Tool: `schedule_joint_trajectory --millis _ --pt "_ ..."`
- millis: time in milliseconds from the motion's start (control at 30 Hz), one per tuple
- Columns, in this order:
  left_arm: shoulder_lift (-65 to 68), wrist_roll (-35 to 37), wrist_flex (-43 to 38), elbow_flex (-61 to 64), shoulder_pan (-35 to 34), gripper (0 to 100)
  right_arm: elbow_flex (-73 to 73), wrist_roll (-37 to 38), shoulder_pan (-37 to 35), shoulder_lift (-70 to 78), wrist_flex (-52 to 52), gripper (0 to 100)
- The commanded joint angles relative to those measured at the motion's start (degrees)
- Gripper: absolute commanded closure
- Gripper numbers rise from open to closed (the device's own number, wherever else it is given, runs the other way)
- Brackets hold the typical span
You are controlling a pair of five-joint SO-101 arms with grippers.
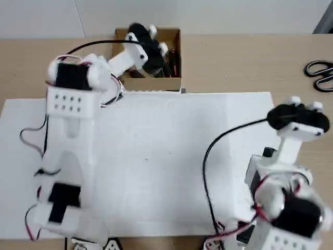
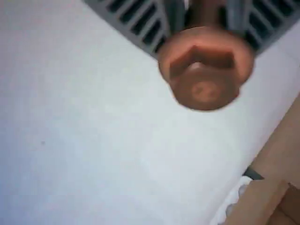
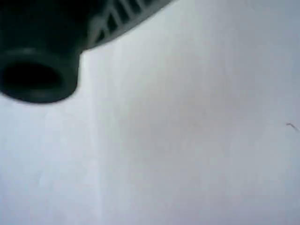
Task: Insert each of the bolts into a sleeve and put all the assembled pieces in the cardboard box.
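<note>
Bolt (image 2: 204,70): copper-brown, hex head on a round flange. The head faces the left wrist camera and the shank runs back between the grey ribbed fingers (image 2: 136,18), mostly hidden. The fingers are clamped on it.

Left gripper (image 1: 150,51) is stretched forward to just short of the cardboard box (image 1: 174,82) at the far edge of the worktop (image 1: 234,62), with the bolt held up there. Dark pieces lie inside the box, type unclear.

Sleeve (image 3: 40,75): black, short tube. Its open bore faces the right wrist camera and its long axis runs back into the grip. The fingers (image 3: 122,18) are closed on it, above the white paper (image 1: 171,156).

Right gripper (image 1: 299,117) is held up near the paper's right edge, well apart from the box.
</note>
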Motion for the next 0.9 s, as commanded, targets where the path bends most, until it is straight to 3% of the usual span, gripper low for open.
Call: schedule_joint_trajectory --millis 0,133,300,567,867 --pt "-10.81 5.63 0.7 2.59 1.32 99 1.76 3.52 -0.66 -5.23 -3.3 99.6" --pt "-18.29 13.01 -1.14 7.96 2.02 99 7.91 3.96 -0.66 -11.74 -8.48 99.6" --pt "-29.45 34.99 -4.92 14.11 2.29 99 17.14 4.04 -5.58 -22.02 -13.05 99.6" --pt "-46.24 71.21 -11.87 37.85 2.29 99 35.78 3.69 -23.16 -38.64 -19.74 99.6" --pt "-62.86 85.19 -29.8 65.01 2.37 99 42.11 3.96 -36.44 -38.02 -28.97 99.6"
